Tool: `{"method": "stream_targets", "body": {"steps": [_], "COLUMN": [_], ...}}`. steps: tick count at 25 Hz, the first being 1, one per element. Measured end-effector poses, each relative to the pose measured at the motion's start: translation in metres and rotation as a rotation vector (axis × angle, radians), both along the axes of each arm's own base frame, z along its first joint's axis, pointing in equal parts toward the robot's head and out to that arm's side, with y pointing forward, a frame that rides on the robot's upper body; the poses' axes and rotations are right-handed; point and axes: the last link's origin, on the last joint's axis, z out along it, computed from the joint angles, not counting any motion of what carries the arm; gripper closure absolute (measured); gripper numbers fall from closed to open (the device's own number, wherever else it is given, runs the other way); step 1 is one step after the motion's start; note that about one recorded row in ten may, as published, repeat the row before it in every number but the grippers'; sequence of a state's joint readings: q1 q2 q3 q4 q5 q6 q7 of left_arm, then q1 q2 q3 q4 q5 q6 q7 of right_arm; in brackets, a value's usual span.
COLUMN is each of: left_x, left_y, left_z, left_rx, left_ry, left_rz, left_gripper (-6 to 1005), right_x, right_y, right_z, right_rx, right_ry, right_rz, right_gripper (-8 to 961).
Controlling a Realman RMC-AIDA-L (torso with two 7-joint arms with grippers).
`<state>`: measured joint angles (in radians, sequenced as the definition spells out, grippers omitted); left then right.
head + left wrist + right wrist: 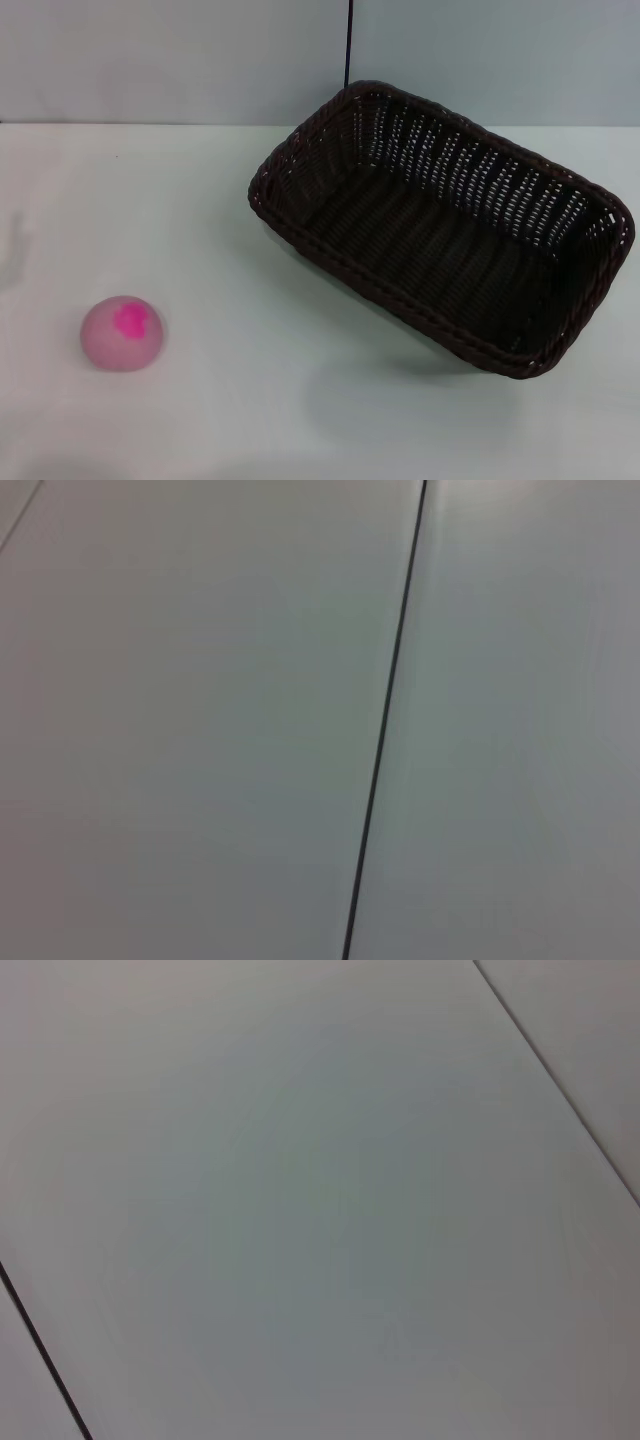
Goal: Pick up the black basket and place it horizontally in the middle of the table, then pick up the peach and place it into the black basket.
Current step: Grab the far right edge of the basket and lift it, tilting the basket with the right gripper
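Note:
The black basket (440,225) is a large dark woven basket with a braided rim. It lies empty and open side up on the right half of the white table (300,400), turned at a slant. The peach (123,333) is a pale pink ball with a magenta blotch on top, resting on the table at the near left, well apart from the basket. Neither gripper shows in the head view. Both wrist views show only plain grey wall panels with thin dark seams.
A grey wall (180,60) with a thin dark vertical seam (349,45) stands behind the table's far edge. Bare white tabletop lies between the peach and the basket and along the near edge.

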<state>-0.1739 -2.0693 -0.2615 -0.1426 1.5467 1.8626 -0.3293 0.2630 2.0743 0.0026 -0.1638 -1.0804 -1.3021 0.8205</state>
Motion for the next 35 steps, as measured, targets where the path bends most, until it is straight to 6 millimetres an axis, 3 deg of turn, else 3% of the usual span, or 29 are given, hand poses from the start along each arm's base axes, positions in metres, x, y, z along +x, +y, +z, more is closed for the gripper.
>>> {"method": "stream_targets", "body": {"steps": [12, 17, 25, 26, 28, 30, 31, 32, 35], "left_x": [0.004, 0.006, 0.003, 0.003, 0.003, 0.003, 0.003, 0.004, 0.005], "left_y": [0.010, 0.012, 0.015, 0.015, 0.015, 0.015, 0.015, 0.017, 0.018], "left_z": [-0.004, -0.009, -0.014, -0.014, -0.014, -0.014, -0.014, -0.014, -0.017], "left_rx": [-0.027, -0.048, -0.085, -0.085, -0.085, -0.085, -0.085, -0.090, -0.108], "left_ry": [-0.001, -0.020, -0.038, -0.038, -0.038, -0.038, -0.038, -0.039, -0.035], "left_rz": [-0.018, -0.020, 0.001, 0.001, 0.001, 0.001, 0.001, -0.001, -0.010], "left_gripper": [193, 194, 194, 194, 194, 194, 194, 194, 194], "right_x": [-0.007, -0.017, -0.036, -0.047, -0.052, -0.067, -0.083, -0.083, -0.112], "right_y": [0.011, 0.016, 0.034, 0.042, 0.046, 0.057, 0.065, 0.065, 0.079], "right_z": [-0.003, -0.005, 0.022, 0.032, 0.037, 0.048, 0.061, 0.061, 0.080], "right_rx": [-0.010, -0.095, -0.322, -0.434, -0.481, -0.610, -0.710, -0.710, -0.869], "right_ry": [0.010, -0.044, -0.117, -0.131, -0.141, -0.153, -0.179, -0.179, -0.244], "right_rz": [0.027, 0.112, 0.282, 0.335, 0.353, 0.397, 0.432, 0.432, 0.465], "right_gripper": [844, 845, 793, 786, 695, 604, 559, 537, 469]}}
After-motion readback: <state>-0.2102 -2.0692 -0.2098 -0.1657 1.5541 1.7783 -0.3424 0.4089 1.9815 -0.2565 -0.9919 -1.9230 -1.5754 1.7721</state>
